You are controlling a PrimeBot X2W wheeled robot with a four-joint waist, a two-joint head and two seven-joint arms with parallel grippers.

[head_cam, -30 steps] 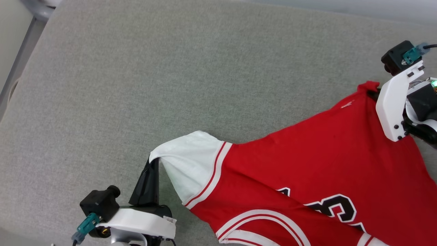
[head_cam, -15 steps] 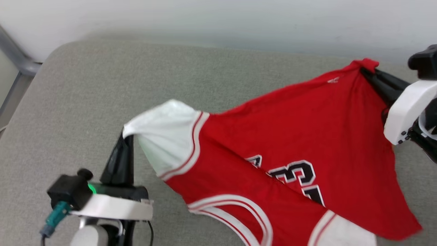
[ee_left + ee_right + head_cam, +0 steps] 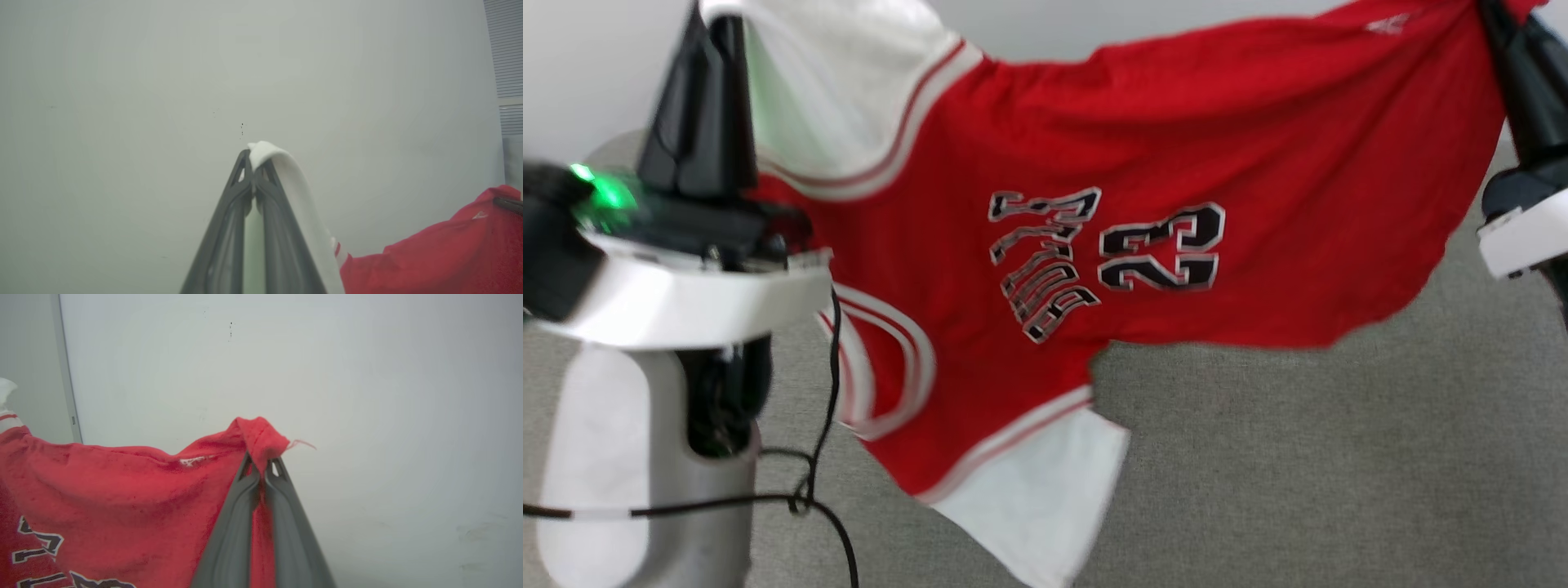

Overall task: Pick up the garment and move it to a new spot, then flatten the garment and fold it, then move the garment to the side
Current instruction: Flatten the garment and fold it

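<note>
Hoisted up from the grey padded surface (image 3: 1298, 457) since a second ago, the garment (image 3: 1176, 163) is hanging stretched in the air, with the left gripper (image 3: 253, 161) pinching its white sleeve and the right gripper (image 3: 263, 463) pinching a red corner, so the carry to a new spot seems to be starting.

The head view is blurred on the moving arms and garment. The garment (image 3: 1176, 147) loses the top of its white sleeve (image 3: 849, 82) at the upper edge, and the word (image 3: 1045, 261) on the chest is too rippled to read. The tips of the right gripper (image 3: 1499, 24) leave the picture at the top corner. In the right wrist view the left and bottom edges cut the lettering, and the small white mark (image 3: 192, 460) cannot be read.
</note>
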